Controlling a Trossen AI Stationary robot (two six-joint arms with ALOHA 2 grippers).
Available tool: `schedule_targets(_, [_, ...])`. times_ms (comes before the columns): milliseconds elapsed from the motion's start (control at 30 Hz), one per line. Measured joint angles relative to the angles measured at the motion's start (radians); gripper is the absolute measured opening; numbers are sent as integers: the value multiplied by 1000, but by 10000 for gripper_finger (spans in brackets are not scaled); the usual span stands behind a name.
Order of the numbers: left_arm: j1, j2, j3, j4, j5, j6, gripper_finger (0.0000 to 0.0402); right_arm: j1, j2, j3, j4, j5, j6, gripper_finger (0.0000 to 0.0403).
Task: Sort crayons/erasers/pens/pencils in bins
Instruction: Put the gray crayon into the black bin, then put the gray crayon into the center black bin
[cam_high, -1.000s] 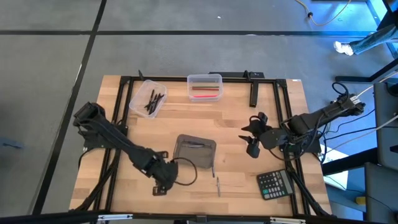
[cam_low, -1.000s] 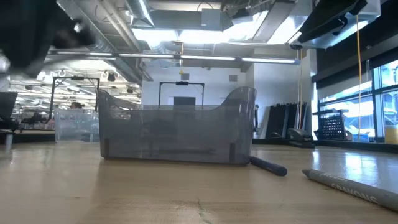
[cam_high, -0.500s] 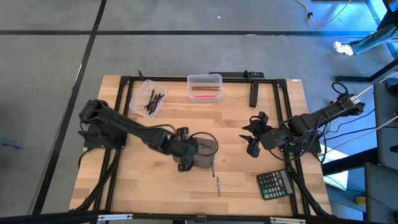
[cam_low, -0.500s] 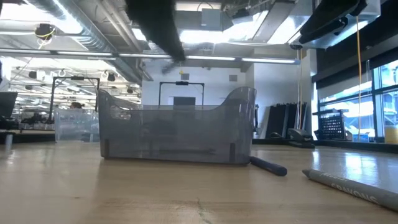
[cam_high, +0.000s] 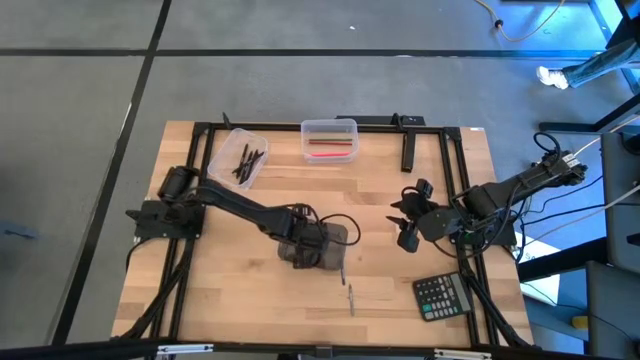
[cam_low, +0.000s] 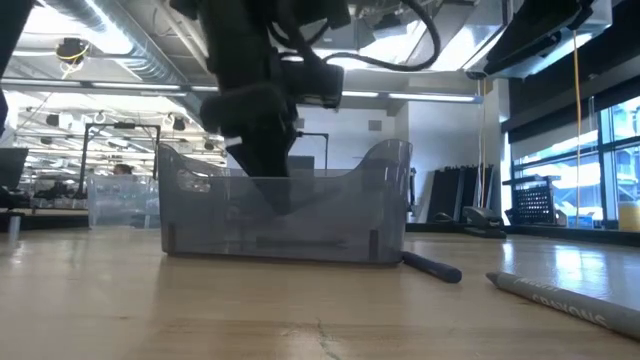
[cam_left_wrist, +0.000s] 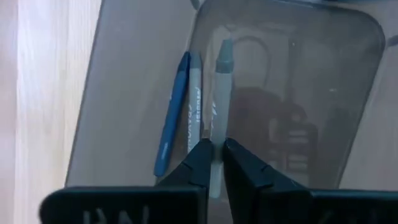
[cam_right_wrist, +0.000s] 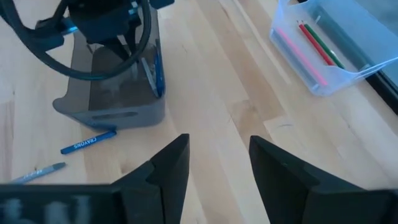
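While the left gripper (cam_left_wrist: 214, 163) reaches down into the smoky grey bin (cam_high: 318, 244) mid-counter, its jaws are clenched above a grey crayon (cam_left_wrist: 218, 109) standing lengthwise over the bin floor. Beside it inside lie a blue crayon (cam_left_wrist: 173, 115) and another grey stick (cam_left_wrist: 194, 102). Outside, just beside the bin, a blue crayon marked CRAYONS (cam_right_wrist: 88, 142) and a grey crayon (cam_right_wrist: 39, 173) rest on the wooden counter (cam_high: 400, 170). Right gripper (cam_right_wrist: 217, 163) hovers well apart, jaws released. Far clear bins (cam_high: 330, 140) hold red, pink and green sticks (cam_right_wrist: 309, 46); the other holds dark sticks (cam_high: 243, 162).
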Motion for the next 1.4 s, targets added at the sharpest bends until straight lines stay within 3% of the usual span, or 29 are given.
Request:
schedule_targets(267, [-1, 8, 0, 18, -8, -2, 77, 0, 0, 0, 1, 37, -4, 171])
schedule_targets(400, [-3, 9, 15, 0, -24, -2, 98, 0, -3, 2, 2, 171, -12, 171])
schedule_targets(533, [-21, 9, 118, -58, -34, 21, 101, 3, -5, 23, 2, 282, -34, 171])
schedule_targets(733, [-75, 9, 302, 6, -39, 80, 102, 38, -5, 44, 2, 341, -58, 171])
schedule_targets(800, [-98, 8, 328, 57, -37, 125, 101, 59, -5, 49, 8, 340, -83, 171])
schedule_targets(900, [-137, 8, 332, 131, -10, 321, 95, 91, -5, 49, 12, 318, -111, 171])
schedule_targets(1000, [-167, 22, 322, 223, 46, 482, 88, 117, -5, 49, 14, 308, -107, 171])
schedule_targets(1100, [-158, 77, 321, 324, 141, 502, 83, 135, -5, 49, 17, 306, -84, 171])
schedule_targets(1167, [-137, 139, 345, 389, 257, 497, 80, 140, -5, 49, 19, 296, -83, 171])
schedule_targets(1267, [-118, 253, 430, 375, 376, 526, 79, 140, -4, 49, 20, 272, -79, 171])
schedule_targets(1400, [-116, 375, 541, 276, 423, 661, 79, 140, -4, 49, 18, 245, -78, 171])
